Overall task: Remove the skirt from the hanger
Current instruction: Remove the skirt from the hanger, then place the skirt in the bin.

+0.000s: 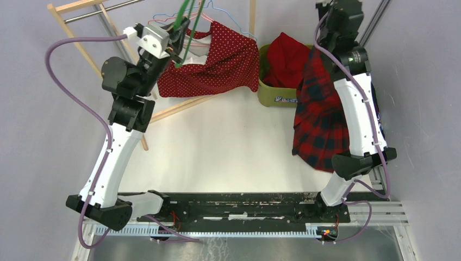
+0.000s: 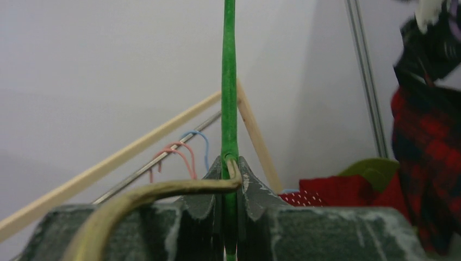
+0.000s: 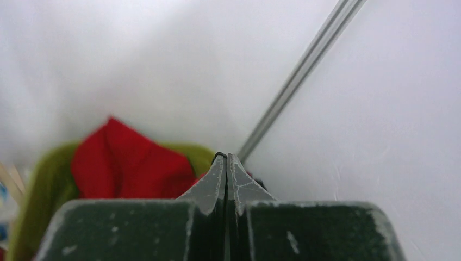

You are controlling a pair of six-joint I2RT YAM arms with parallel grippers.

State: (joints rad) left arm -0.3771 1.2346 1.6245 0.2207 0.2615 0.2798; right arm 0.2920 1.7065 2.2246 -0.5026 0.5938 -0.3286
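Your L gripper (image 2: 229, 166): fingers pinch green hanger (image 2: 229, 81). Your R gripper (image 3: 225, 159): fingers pressed together on plaid skirt (image 1: 321, 117), hanging down.

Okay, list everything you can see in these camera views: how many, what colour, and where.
green hanger: one, green, pinched in the left fingers
plaid skirt: one, red and black, hanging beside the right arm, apparently from its fingers
polka-dot garment: one, red with white dots, far side by the rack
wooden rack: one, pale wood with a metal rod, far left
pink hangers: two, on the rod
blue hanger: one, on the rod
bin: one, olive green, far right of centre
red cloth: one, in the bin
table: one, white
left fingers: dark, shut on the hanger
right fingers: dark, shut
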